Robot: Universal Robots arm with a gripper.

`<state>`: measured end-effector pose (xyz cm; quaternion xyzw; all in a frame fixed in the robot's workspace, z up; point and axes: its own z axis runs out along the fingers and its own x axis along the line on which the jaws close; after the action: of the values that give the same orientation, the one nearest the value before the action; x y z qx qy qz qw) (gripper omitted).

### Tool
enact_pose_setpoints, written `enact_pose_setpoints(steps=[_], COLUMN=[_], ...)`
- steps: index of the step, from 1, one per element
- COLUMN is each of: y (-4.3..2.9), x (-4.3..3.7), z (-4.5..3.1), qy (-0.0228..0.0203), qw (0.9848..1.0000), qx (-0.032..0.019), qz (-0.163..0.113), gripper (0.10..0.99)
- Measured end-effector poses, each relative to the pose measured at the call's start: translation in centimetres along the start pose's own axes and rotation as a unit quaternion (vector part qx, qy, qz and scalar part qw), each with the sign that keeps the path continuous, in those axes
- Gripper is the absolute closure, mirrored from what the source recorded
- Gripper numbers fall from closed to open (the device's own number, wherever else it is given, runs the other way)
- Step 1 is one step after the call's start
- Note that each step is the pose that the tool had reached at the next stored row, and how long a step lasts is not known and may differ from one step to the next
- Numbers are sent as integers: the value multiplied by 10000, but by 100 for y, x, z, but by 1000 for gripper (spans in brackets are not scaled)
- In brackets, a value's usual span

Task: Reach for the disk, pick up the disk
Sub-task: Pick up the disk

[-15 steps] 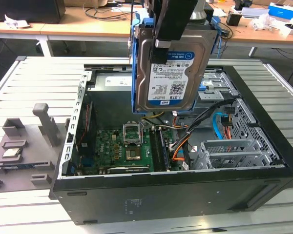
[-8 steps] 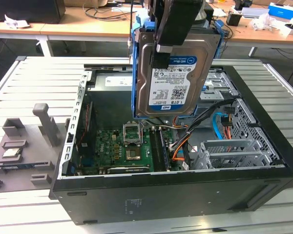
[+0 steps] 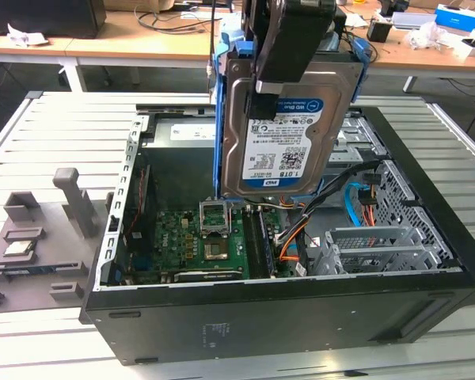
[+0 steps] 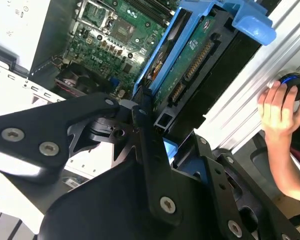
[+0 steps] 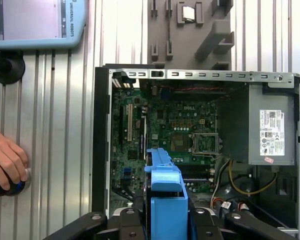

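The claw (image 3: 271, 83) is clenched on the disk (image 3: 281, 142), holding it upright above the open computer case (image 3: 301, 317) on the bench (image 3: 55, 134).

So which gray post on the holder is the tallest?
The slanted post in the middle of the gray holder, at the exterior view's left, is tallest; the other posts are short stubs.

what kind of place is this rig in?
Probably a robotics lab or workshop bench. An open desktop computer case lies on a slatted metal table, cluttered wooden desks stand behind, and a robot teach pendant rests on the table. The pincer holds the disk above the case.
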<state>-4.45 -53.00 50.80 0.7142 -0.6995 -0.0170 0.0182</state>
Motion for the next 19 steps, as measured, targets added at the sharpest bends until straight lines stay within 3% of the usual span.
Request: enact_pose_setpoints(steps=[19], y=[3], x=[284], z=[0], qy=[0], qw=[10000], qx=[0], qz=[1], gripper=[722])
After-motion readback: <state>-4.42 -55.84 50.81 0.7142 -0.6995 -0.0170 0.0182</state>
